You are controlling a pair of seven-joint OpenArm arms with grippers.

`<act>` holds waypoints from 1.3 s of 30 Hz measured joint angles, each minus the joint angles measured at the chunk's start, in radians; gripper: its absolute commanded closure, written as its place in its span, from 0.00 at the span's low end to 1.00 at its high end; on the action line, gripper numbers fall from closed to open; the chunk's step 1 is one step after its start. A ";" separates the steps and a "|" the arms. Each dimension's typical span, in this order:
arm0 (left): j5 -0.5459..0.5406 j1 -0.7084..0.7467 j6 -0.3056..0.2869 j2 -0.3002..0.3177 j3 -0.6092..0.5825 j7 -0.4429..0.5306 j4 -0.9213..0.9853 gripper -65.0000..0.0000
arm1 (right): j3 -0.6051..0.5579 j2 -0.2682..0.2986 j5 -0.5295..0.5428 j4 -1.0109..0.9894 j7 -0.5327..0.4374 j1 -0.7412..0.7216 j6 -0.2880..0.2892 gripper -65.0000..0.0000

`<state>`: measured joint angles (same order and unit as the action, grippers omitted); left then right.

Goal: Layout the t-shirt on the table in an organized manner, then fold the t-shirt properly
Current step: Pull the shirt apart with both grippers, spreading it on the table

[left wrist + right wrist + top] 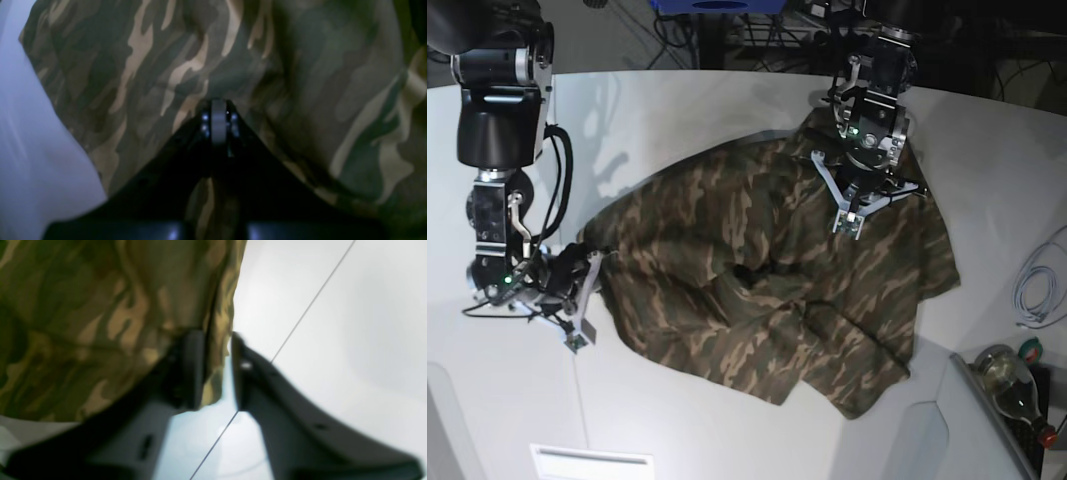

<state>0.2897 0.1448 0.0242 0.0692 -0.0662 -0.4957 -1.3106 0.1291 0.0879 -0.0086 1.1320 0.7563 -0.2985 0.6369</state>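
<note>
Left fingers (218,115) pinched shut on t-shirt (267,83), right fingers (217,368) partly open, hem seemingly between them.

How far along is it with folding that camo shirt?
Early on. The t-shirt lies spread but rumpled on the table, not yet flat. The left gripper pinches cloth; the right gripper stands at the shirt's edge, fingers apart. Smoothing and every fold remain.

1. The t-shirt (767,270) is soft matt cloth with a camouflage print and many wrinkles.
2. The table (677,110) is smooth, matt and white, with 1 thin seam.
3. The right gripper (217,370) fingers look like dark, smooth plastic.
</note>
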 measured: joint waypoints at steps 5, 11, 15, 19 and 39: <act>0.002 0.000 -0.001 0.001 -0.001 -0.002 0.000 1.00 | 0.000 -0.008 0.002 -0.063 -0.044 -0.004 0.000 0.68; 0.002 0.000 -0.001 0.000 -0.001 -0.002 0.000 1.00 | 0.000 0.000 0.001 -0.115 -0.050 -0.017 0.000 0.99; 0.003 0.000 -0.001 0.000 -0.001 -0.002 -0.001 1.00 | -0.002 0.009 0.001 -0.111 -0.058 -0.033 0.001 0.99; -0.002 0.001 -0.013 0.005 0.024 -0.006 -0.010 1.00 | -0.002 0.051 -0.005 -0.110 -0.064 -0.073 -0.055 0.99; -0.007 0.054 -0.024 0.008 0.102 -0.092 -0.132 1.00 | 0.000 0.074 0.005 0.023 0.044 -0.033 -0.177 0.70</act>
<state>0.2829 0.1986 -0.0002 0.0776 0.0360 -0.5880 -1.4429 0.1291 0.1616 -0.0032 1.1549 0.8005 -0.3317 0.4595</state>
